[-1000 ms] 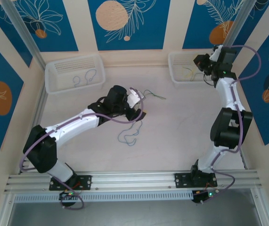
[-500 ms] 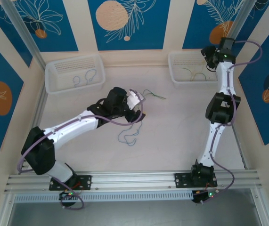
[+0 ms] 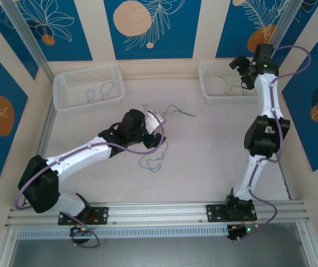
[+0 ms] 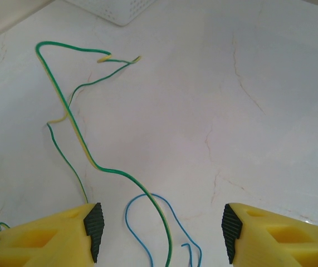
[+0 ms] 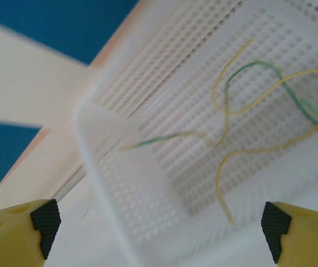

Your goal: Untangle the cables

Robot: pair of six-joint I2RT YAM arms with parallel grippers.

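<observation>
**Both Grippers Open: One Over Loose Wires, One Over a Basket**

The left gripper (image 4: pixel 162 233) is seen low over the white table (image 3: pixel 214 144), its fingers held apart. A long green wire (image 4: pixel 75 125), tinged yellow in places, is laid across the surface and runs down through the gap between the fingers, clamped by neither. A second, thinner green strand is led towards one pad; contact cannot be told. A blue wire (image 4: pixel 147 194) is curled on the table just beside it.

The right gripper (image 5: pixel 160 225) is held above the right basket (image 5: pixel 147 94) at the far edge, its fingers spread wide with nothing between them. Pale yellow and green wires (image 5: pixel 259 63) are looped together inside that basket. In the left basket (image 3: pixel 64 83), another blue wire (image 3: pixel 100 92) is seen.
</observation>
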